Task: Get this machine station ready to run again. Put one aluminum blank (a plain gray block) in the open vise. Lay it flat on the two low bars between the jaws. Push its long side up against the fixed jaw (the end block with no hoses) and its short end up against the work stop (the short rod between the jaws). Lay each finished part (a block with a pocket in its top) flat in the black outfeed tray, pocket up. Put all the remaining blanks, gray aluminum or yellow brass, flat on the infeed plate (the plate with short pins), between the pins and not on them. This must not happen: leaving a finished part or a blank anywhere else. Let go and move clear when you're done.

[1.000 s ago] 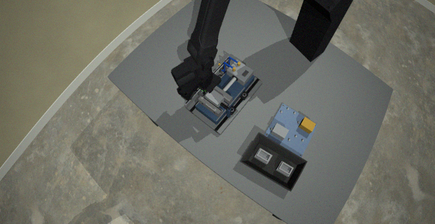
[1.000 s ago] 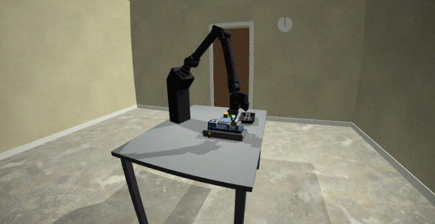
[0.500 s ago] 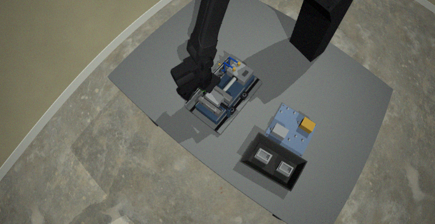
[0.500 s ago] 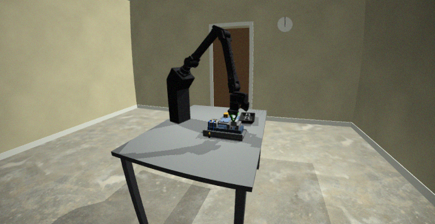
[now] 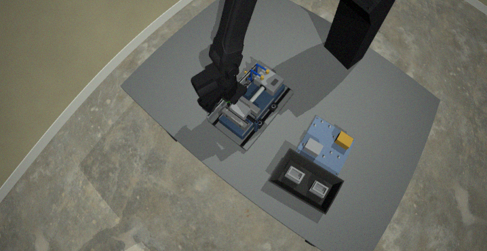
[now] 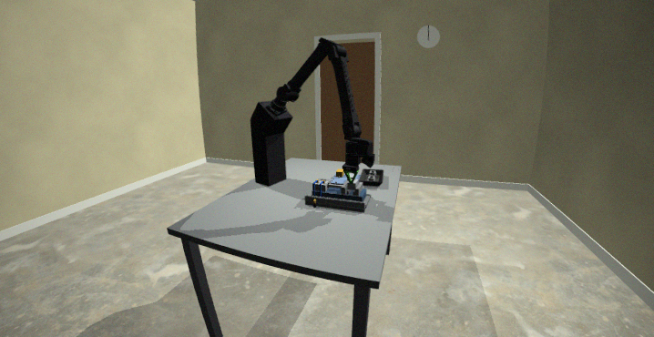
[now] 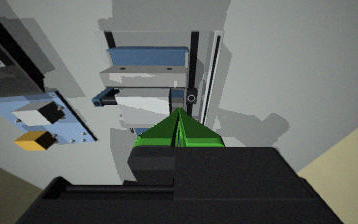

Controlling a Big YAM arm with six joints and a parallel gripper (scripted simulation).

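Observation:
My gripper point(image 5: 228, 102) point(image 6: 350, 178) point(image 7: 179, 112) is shut, its green fingers pressed together with nothing between them. Its tips sit at the short end of a gray aluminum blank point(image 5: 243, 108) point(image 7: 145, 104) lying flat between the jaws of the vise point(image 5: 268, 95) point(image 6: 338, 193). The work stop point(image 7: 105, 97) is at the blank's other end. The fixed jaw point(image 5: 234, 118) point(image 7: 142, 77) runs along the blank's long side. Another gray blank point(image 5: 313, 146) point(image 7: 32, 116) and a brass blank point(image 5: 344, 140) point(image 7: 32, 141) lie on the infeed plate point(image 5: 321, 127) point(image 7: 72, 125). Two finished parts point(image 5: 294, 174) point(image 5: 319, 188) lie pocket up in the black tray point(image 5: 335, 190).
The arm's black base column point(image 5: 361, 21) point(image 6: 269, 145) stands at the table's back. The vise's blue hoses point(image 5: 256, 71) are at its far end. The tray also shows behind the vise in the exterior view point(image 6: 372, 177).

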